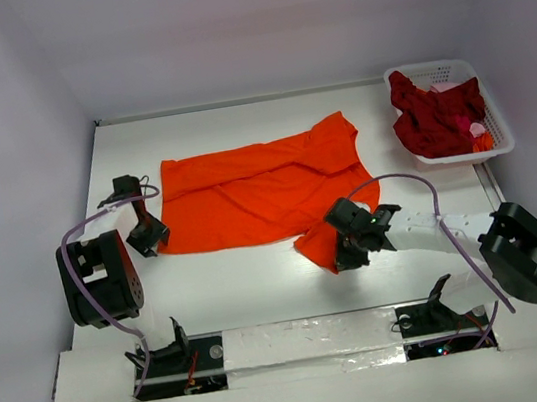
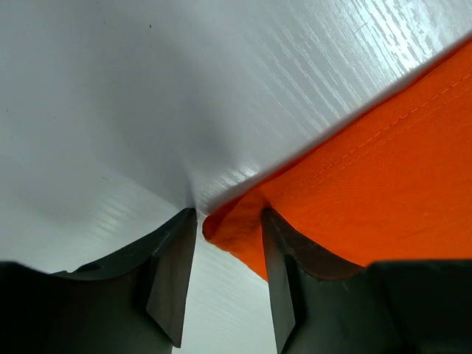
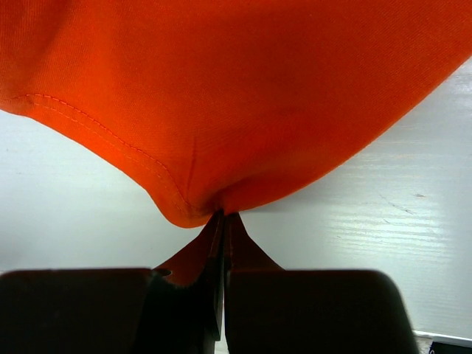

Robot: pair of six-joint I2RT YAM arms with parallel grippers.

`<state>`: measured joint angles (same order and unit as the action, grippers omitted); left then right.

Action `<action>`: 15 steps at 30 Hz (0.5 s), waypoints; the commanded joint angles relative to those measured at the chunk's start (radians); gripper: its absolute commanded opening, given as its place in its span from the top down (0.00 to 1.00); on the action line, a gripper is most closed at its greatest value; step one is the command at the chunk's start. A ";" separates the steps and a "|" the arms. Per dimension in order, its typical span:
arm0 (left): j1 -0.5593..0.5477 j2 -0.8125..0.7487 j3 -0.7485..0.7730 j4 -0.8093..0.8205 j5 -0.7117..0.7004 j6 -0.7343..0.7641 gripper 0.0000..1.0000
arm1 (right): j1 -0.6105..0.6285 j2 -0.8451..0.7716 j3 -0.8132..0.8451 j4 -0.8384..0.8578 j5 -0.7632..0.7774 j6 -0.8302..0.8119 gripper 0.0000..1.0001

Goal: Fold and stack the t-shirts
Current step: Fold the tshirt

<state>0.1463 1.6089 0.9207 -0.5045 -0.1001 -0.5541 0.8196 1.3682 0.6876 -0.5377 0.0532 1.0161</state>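
Pinching a fold of bright orange knit, our right hand (image 3: 223, 221) has its two dark fingers pressed flat together with the cloth caught between them. A stitched hem curves away from the grip, and the fabric bellies out in a smooth, fine-ribbed sheet above the tips.

Our left hand (image 2: 228, 220) stands partly open. Its blunt black fingers are apart, and the rounded corner of the same garment lies between them, touching the finger on the right of the wrist view. A sliver of white shows beside the other finger, so nothing is clamped there. A double row of stitching runs along that edge.

From above, we see the orange t-shirt (image 1: 257, 193) spread across the middle of the surface (image 1: 262, 293). It is roughly rectangular and creased with soft diagonal folds, with one sleeve pointing to the far right. Its near-right corner reaches to the right hand, and its near-left corner sits at the left hand. The surface is white and glossy, with a faint streaked grain.

In the far right corner stands a white plastic lattice basket (image 1: 503, 140). It holds the dark red t-shirts (image 1: 434, 121), crumpled in a heap and well apart from the orange one.
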 commanded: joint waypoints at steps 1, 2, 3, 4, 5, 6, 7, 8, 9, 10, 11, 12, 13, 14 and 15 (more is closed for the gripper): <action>0.007 0.014 0.015 0.003 0.002 0.010 0.63 | 0.007 0.006 0.038 0.021 0.020 -0.008 1.00; 0.016 0.016 0.015 0.003 0.002 0.010 0.63 | 0.007 0.006 0.039 0.022 0.022 -0.011 1.00; 0.016 0.014 0.015 0.003 0.002 0.010 0.63 | 0.007 0.008 0.038 0.022 0.019 -0.013 1.00; 0.016 0.013 0.015 0.001 0.002 0.008 0.63 | 0.007 0.009 0.039 0.022 0.019 -0.013 1.00; 0.016 0.010 0.015 0.001 -0.001 0.008 0.63 | 0.007 0.008 0.039 0.022 0.019 -0.013 1.00; 0.016 0.005 0.015 0.001 -0.003 0.008 0.63 | 0.007 0.009 0.039 0.022 0.019 -0.013 1.00; 0.016 0.005 0.015 0.001 -0.003 0.008 0.63 | 0.007 0.009 0.039 0.022 0.022 -0.013 1.00; 0.016 0.006 0.014 0.003 -0.001 0.008 0.63 | 0.007 0.008 0.039 0.022 0.022 -0.013 1.00; 0.016 0.009 0.015 0.001 -0.001 0.008 0.63 | 0.007 0.009 0.039 0.024 0.020 -0.014 1.00; 0.016 0.011 0.015 0.001 0.000 0.008 0.63 | 0.007 0.011 0.041 0.024 0.022 -0.014 1.00; 0.016 0.013 0.015 0.001 0.000 0.008 0.64 | 0.007 0.012 0.043 0.022 0.020 -0.014 1.00; 0.016 0.016 0.015 0.003 0.000 0.008 0.65 | 0.007 0.015 0.044 0.024 0.020 -0.016 1.00; 0.016 0.017 0.017 0.001 -0.001 0.008 0.67 | 0.007 0.014 0.044 0.024 0.019 -0.016 1.00; 0.016 0.020 0.017 0.001 0.000 0.008 0.70 | 0.007 0.015 0.043 0.024 0.019 -0.014 1.00; 0.016 0.023 0.017 0.000 0.002 0.008 0.71 | 0.007 0.014 0.041 0.025 0.019 -0.014 1.00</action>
<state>0.1532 1.6115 0.9211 -0.5003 -0.0948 -0.5529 0.8196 1.3788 0.6933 -0.5350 0.0532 1.0096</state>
